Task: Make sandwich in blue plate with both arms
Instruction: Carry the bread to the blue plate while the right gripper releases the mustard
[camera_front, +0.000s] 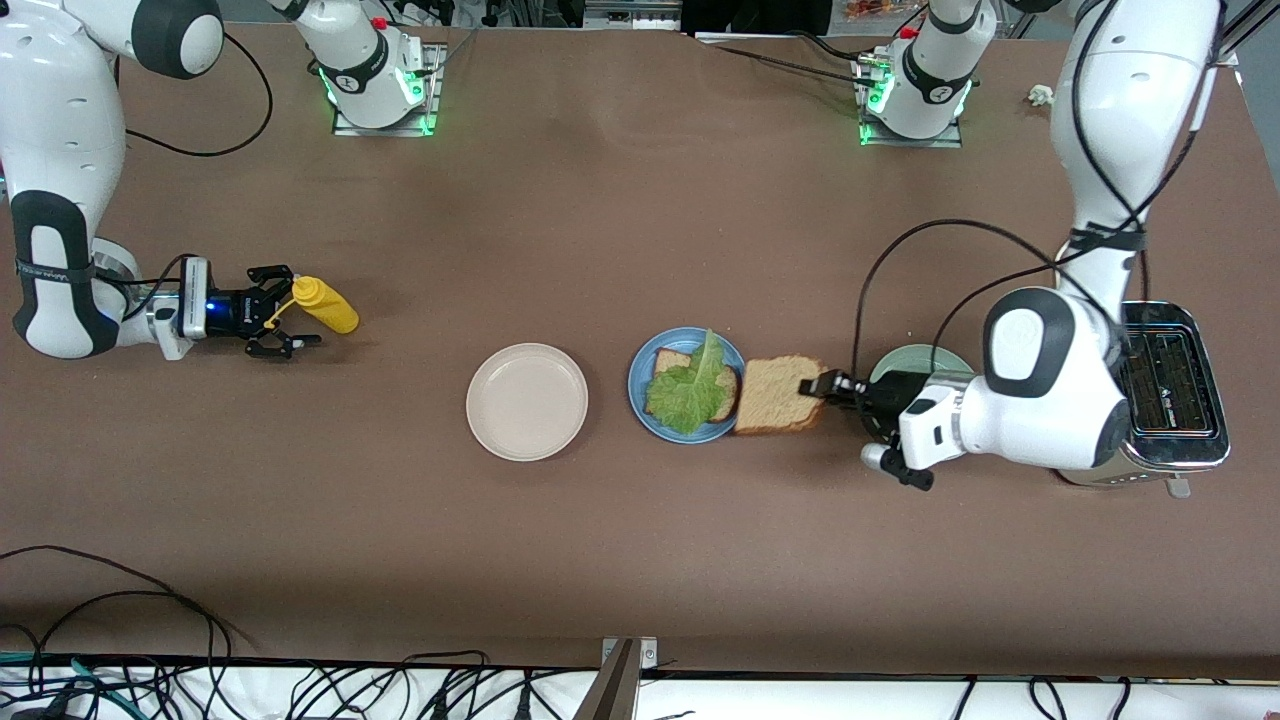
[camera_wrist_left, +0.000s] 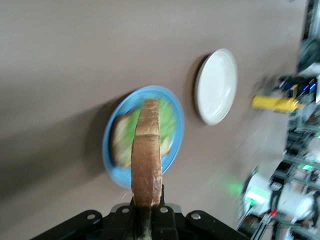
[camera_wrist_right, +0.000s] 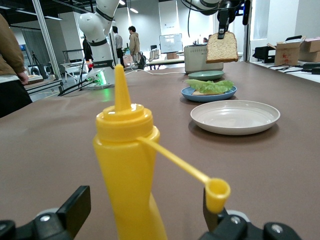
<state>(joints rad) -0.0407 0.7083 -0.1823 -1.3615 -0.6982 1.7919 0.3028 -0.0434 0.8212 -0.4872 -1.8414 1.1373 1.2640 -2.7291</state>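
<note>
The blue plate holds one brown bread slice with a ruffled green lettuce leaf on it. My left gripper is shut on a second bread slice and holds it in the air over the plate's rim toward the left arm's end. In the left wrist view the slice stands edge-on in the gripper, above the plate. My right gripper is open around an upright yellow squeeze bottle, whose body stands between the fingers without touching them.
A cream-white plate lies beside the blue plate toward the right arm's end. A pale green plate and a silver toaster sit at the left arm's end, partly hidden by the left arm. Cables run along the table's near edge.
</note>
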